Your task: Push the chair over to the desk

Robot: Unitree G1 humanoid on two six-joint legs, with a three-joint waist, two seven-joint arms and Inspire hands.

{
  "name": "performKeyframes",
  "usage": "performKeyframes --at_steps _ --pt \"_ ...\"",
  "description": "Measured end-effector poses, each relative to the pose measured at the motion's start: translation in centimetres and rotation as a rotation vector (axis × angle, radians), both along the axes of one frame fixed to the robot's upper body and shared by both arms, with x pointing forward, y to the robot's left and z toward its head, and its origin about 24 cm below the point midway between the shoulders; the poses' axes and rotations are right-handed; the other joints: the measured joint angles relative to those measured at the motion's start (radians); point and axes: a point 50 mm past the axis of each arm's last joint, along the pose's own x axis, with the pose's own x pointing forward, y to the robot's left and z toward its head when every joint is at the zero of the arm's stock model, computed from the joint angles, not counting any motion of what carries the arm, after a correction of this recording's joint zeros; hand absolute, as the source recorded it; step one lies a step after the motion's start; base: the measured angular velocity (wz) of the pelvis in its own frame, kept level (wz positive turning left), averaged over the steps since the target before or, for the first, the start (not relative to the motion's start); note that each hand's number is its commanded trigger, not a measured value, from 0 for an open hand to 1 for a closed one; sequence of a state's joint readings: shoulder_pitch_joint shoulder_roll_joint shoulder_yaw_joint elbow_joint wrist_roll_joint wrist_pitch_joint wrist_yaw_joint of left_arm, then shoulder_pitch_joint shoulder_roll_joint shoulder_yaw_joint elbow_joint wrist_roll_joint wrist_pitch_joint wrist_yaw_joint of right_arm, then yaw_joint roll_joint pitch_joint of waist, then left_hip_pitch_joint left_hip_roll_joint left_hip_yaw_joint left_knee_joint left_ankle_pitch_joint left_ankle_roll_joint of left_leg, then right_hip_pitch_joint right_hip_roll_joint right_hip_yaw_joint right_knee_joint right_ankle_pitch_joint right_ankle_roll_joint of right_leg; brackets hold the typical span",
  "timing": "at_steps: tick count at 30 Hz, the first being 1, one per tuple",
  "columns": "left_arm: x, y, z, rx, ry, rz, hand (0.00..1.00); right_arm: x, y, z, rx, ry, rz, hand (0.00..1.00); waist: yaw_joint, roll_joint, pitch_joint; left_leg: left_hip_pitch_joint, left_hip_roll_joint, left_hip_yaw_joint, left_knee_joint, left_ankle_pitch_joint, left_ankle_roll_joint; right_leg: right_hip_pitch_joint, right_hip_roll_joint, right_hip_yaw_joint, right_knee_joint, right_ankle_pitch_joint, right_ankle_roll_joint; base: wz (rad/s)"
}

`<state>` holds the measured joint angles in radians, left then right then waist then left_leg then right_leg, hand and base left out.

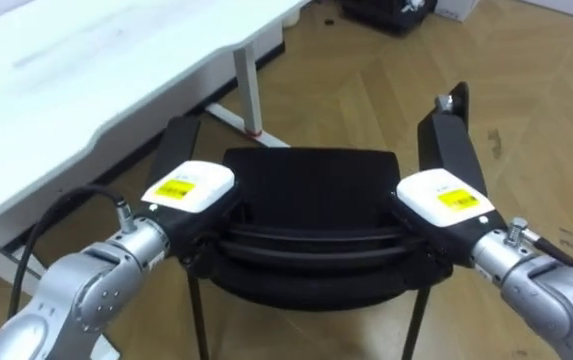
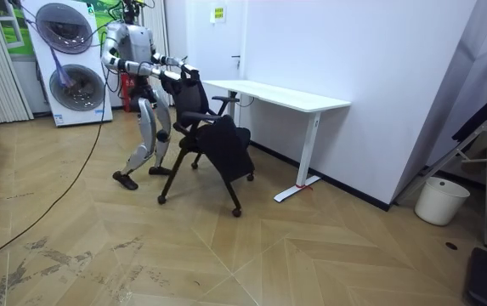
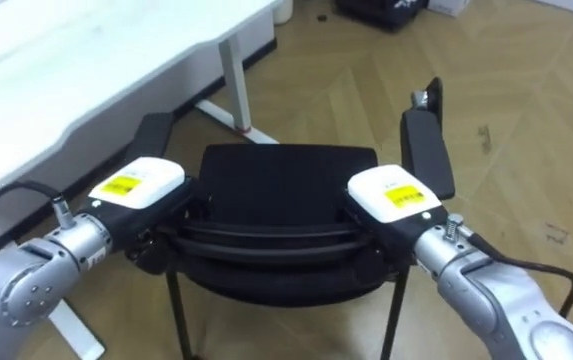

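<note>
Left eye view is showing the left hand [image 1: 211, 186] and right hand [image 1: 422, 194] resting at either end of the backrest of the chair [image 1: 311, 185], both equally near; whether either is clasping it I cannot tell. The backrest is running crosswise between them, the seat lying straight ahead and the white desk [image 1: 86, 60] waiting ahead-left. Yellow stickers [image 1: 176, 188] on both hands are carrying print too small to read.

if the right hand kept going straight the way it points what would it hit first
The chair's back: the right hand is resting at its upper edge, so going on would push it. The armrest lies slightly to the side, though depth is unclear.
</note>
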<state>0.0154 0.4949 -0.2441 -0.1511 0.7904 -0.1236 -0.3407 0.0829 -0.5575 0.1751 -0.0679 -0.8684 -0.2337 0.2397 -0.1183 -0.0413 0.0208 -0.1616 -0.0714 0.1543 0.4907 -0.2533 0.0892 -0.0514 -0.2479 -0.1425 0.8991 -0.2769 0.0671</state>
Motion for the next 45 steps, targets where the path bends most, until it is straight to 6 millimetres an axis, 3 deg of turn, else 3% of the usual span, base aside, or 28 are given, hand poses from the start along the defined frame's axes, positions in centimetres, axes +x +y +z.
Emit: performKeyframes --at_steps 1,3,4,6,8,10,11,12,13,14,16,21,25,28,31,33,35,39,41,45 --pt "0.0 0.0 0.0 0.001 -0.005 0.001 1.0 0.0 0.0 -0.1 0.002 0.0 -0.002 1.0 0.004 0.003 0.0017 0.003 0.004 -0.004 0.002 -0.003 0.001 -0.002 0.006 0.003 0.007 0.02 -0.001 0.11" --pt "0.0 0.0 -0.1 0.007 -0.007 -0.002 1.0 -0.1 0.0 -0.7 0.014 0.011 -0.009 1.0 0.017 0.01 0.0061 0.033 0.011 -0.045 -0.027 -0.009 0.002 -0.027 0.022 0.002 0.045 0.102 0.01 0.16" --pt "0.0 0.0 0.0 0.007 -0.009 -0.003 1.0 -0.1 0.1 -0.7 0.018 0.012 -0.009 1.0 0.022 0.011 0.0053 0.035 0.011 -0.059 -0.031 -0.01 0.002 -0.038 0.029 0.004 0.05 0.093 0.011 0.05" --pt "0.1 0.2 0.0 0.008 -0.015 0.003 1.0 -0.1 0.3 -0.7 0.022 0.0 -0.003 1.0 0.057 0.026 0.0143 0.056 0.02 -0.086 -0.048 -0.014 -0.003 -0.101 0.07 0.005 0.027 -0.021 -0.007 0.0" --pt "0.0 0.4 -0.2 0.015 -0.009 0.005 1.0 -0.2 0.6 -0.7 0.02 0.005 0.011 1.0 0.078 0.03 0.0161 0.079 0.022 -0.116 -0.068 -0.014 -0.013 -0.151 0.106 0.013 -0.07 -0.053 -0.017 0.2" --pt "0.0 0.6 -0.4 0.015 -0.001 0.012 1.0 -0.2 0.7 -0.8 0.015 0.016 0.021 1.0 0.08 0.028 0.0168 0.106 0.02 -0.16 -0.091 -0.011 -0.028 -0.178 0.133 0.048 -0.244 -0.045 -0.025 0.65" --pt "0.0 0.6 -0.5 0.018 0.002 0.014 1.0 -0.3 0.8 -0.9 0.016 0.023 0.025 1.0 0.066 0.023 0.016 0.114 0.018 -0.199 -0.09 -0.016 -0.042 -0.176 0.145 0.096 -0.368 0.016 -0.023 0.96" --pt "0.0 0.8 -0.6 0.022 0.008 0.015 1.0 -0.3 0.9 -0.9 0.014 0.031 0.029 1.0 0.067 0.014 0.0117 0.116 0.017 -0.228 -0.078 -0.028 -0.061 -0.161 0.144 0.083 -0.381 0.062 -0.035 0.91" --pt "-0.1 0.7 -0.7 0.018 0.01 0.016 1.0 -0.3 0.8 -0.9 0.009 0.032 0.028 1.0 0.071 0.014 0.0093 0.116 0.024 -0.236 -0.077 -0.031 -0.067 -0.151 0.145 0.058 -0.384 0.057 -0.046 0.71" --pt "-0.1 0.6 -0.6 0.014 0.007 0.01 1.0 -0.2 0.7 -0.9 0.004 0.03 0.022 1.0 0.071 0.021 0.0055 0.118 0.034 -0.251 -0.082 -0.032 -0.08 -0.132 0.146 0.011 -0.396 0.059 -0.075 0.75" --pt "-0.1 0.3 -0.6 0.001 -0.003 0.005 1.0 -0.2 0.4 -0.8 -0.014 0.029 0.021 1.0 0.071 0.021 0.0053 0.119 0.054 -0.27 -0.097 -0.025 -0.095 -0.105 0.161 -0.027 -0.42 0.058 -0.09 0.72" --pt "0.1 0.5 -0.3 0.005 -0.016 0.012 1.0 0.2 0.6 -0.5 -0.019 0.031 0.031 1.0 0.097 0.024 0.002 0.123 0.095 -0.27 -0.115 -0.014 -0.117 -0.048 0.189 -0.098 -0.472 0.048 -0.115 0.36" --pt "0.1 0.6 -0.3 0.021 -0.015 0.021 1.0 0.2 0.9 -0.7 -0.015 0.038 0.029 1.0 0.128 0.023 0.0014 0.139 0.112 -0.286 -0.116 -0.015 -0.121 -0.015 0.205 -0.111 -0.491 0.036 -0.123 0.17" --pt "0.2 0.6 -0.2 0.021 -0.021 0.023 1.0 0.2 1.0 -0.7 -0.011 0.039 0.026 1.0 0.128 0.022 0.0009 0.135 0.128 -0.294 -0.111 -0.027 -0.142 0.009 0.214 -0.153 -0.506 0.026 -0.133 0.37" --pt "0.3 0.5 0.0 0.018 -0.028 0.025 1.0 0.2 1.0 -0.7 -0.01 0.036 0.023 1.0 0.122 0.019 -0.0012 0.101 0.139 -0.266 -0.072 -0.032 -0.151 0.016 0.215 -0.196 -0.506 0.012 -0.139 0.47" --pt "0.3 0.5 0.0 0.018 -0.027 0.026 1.0 0.2 1.0 -0.7 -0.013 0.039 0.022 1.0 0.095 0.019 -0.0011 0.073 0.167 -0.207 -0.033 -0.035 -0.155 0.044 0.217 -0.258 -0.519 0.01 -0.142 0.7" --pt "0.3 0.4 -0.1 0.015 -0.027 0.026 1.0 0.2 0.9 -0.7 -0.015 0.041 0.022 1.0 0.088 0.014 -0.0005 0.067 0.181 -0.155 -0.02 -0.035 -0.155 0.056 0.219 -0.269 -0.523 -0.004 -0.147 0.55" --pt "0.1 0.2 -0.5 0.013 -0.01 0.034 1.0 0.2 0.9 -0.9 -0.031 0.054 0.024 1.0 0.086 0.017 -0.0013 0.079 0.179 -0.149 -0.018 -0.033 -0.158 0.091 0.219 -0.305 -0.533 -0.015 -0.151 0.28" --pt "-0.1 0.3 -0.7 0.013 0.0 0.041 1.0 0.1 1.0 -0.9 -0.036 0.059 0.026 1.0 0.077 0.017 -0.0017 0.102 0.173 -0.153 -0.049 -0.026 -0.168 0.103 0.218 -0.306 -0.542 -0.017 -0.149 0.18" --pt "-0.2 0.3 -0.9 0.011 0.005 0.046 1.0 0.1 1.0 -0.9 -0.04 0.059 0.028 1.0 0.079 0.011 -0.0037 0.127 0.148 -0.174 -0.107 0.001 -0.165 0.101 0.203 -0.299 -0.545 -0.019 -0.146 0.02"
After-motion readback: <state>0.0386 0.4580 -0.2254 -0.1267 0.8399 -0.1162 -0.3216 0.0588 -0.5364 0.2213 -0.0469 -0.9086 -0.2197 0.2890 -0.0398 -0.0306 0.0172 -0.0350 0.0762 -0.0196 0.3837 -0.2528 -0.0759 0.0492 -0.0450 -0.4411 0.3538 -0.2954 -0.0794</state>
